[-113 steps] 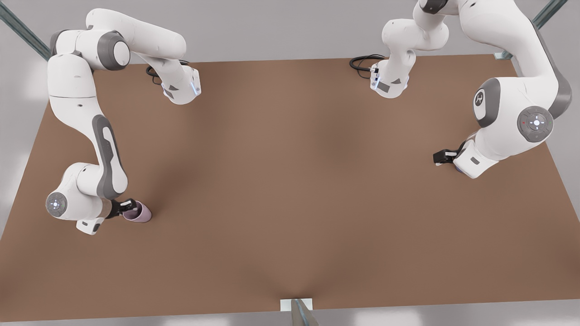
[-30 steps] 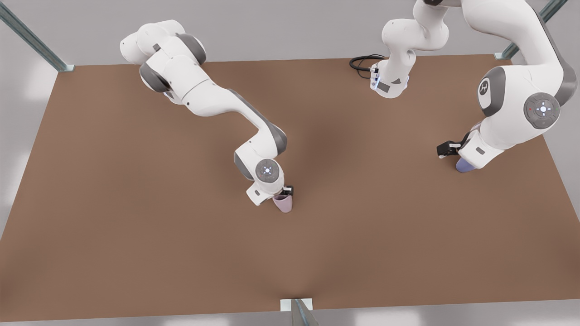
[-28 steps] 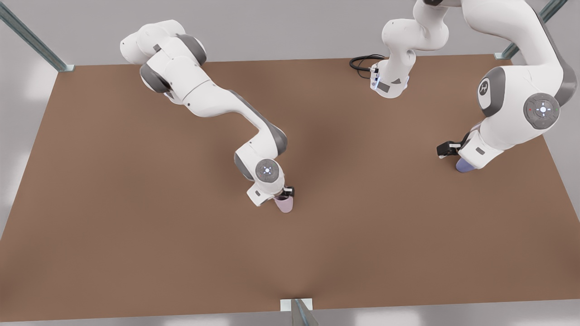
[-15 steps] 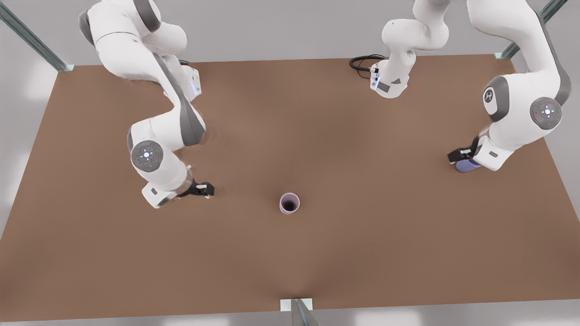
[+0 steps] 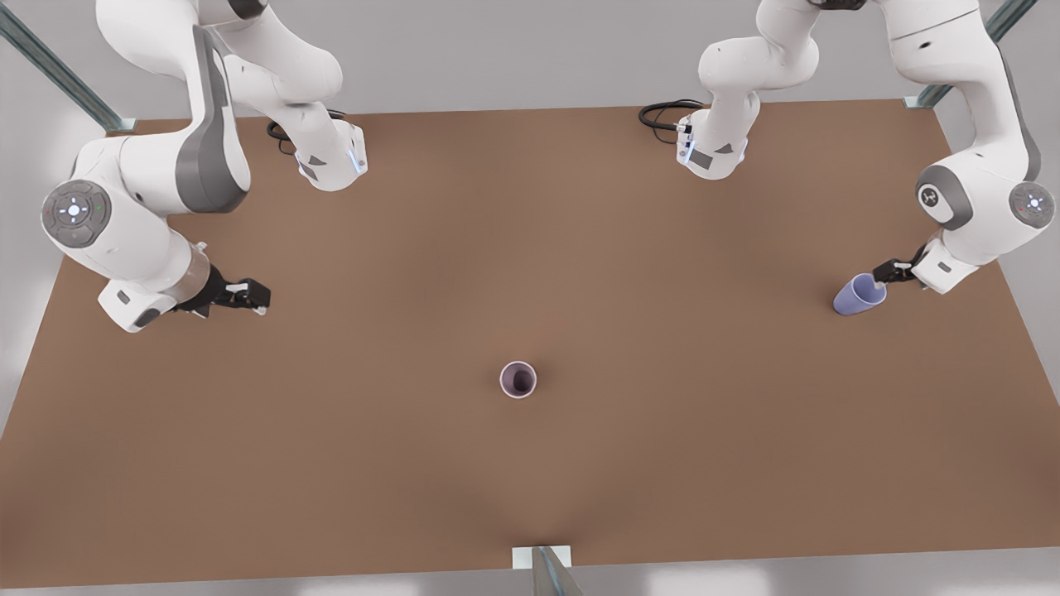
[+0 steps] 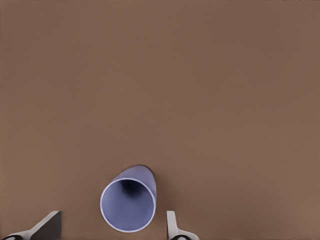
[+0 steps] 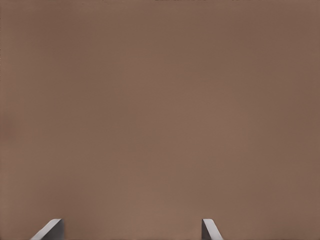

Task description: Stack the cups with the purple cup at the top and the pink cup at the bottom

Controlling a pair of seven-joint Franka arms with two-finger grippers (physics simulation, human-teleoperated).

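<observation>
The pink cup (image 5: 518, 380) stands upright and alone near the middle of the brown table (image 5: 530, 463), its dark inside showing. The purple cup (image 5: 857, 295) is near the table's edge on the front view's right. My left gripper (image 5: 893, 271) sits just beyond its rim. In the left wrist view the purple cup (image 6: 129, 204) shows its mouth between the left gripper's (image 6: 112, 220) open fingers, which stand clear of it on both sides. My right gripper (image 5: 250, 296) hangs open over bare table at the front view's left, and its fingertips (image 7: 50, 229) are wide apart with nothing between them.
Both arm bases (image 5: 331, 161) (image 5: 712, 153) stand at the table's far edge with black cables (image 5: 662, 112) beside them. Metal frame struts (image 5: 50, 66) rise at the far corners. A small bracket (image 5: 542, 559) sits at the near edge.
The right gripper set the pink cup down at the table's middle, opened, and withdrew to the front view's left. The left arm pulled back toward the right, uncovering the purple cup.
</observation>
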